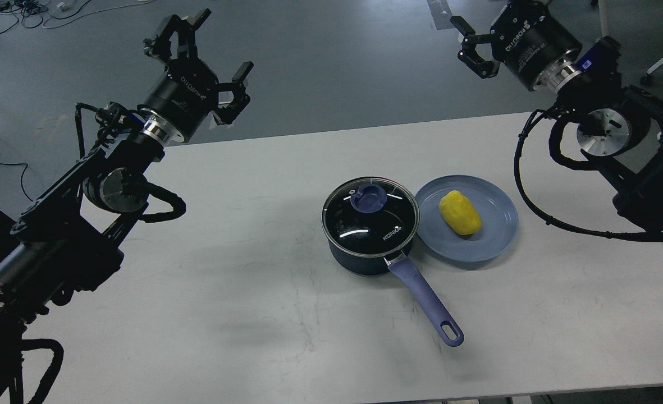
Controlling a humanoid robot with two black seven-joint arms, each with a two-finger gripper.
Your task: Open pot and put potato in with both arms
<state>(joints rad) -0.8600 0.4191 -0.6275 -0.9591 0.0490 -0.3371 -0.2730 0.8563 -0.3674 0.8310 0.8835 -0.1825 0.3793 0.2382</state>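
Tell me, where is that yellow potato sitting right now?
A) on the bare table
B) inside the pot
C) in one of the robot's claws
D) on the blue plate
D: the potato lies on the blue plate, right of the lidded pot.

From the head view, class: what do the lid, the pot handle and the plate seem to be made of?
Lid: probably glass with a metal rim; it mirrors light streaks.
Handle: matte lavender, likely plastic or silicone coating.
Plate: smooth blue with a soft sheen, plastic or glazed ceramic; cannot tell which.
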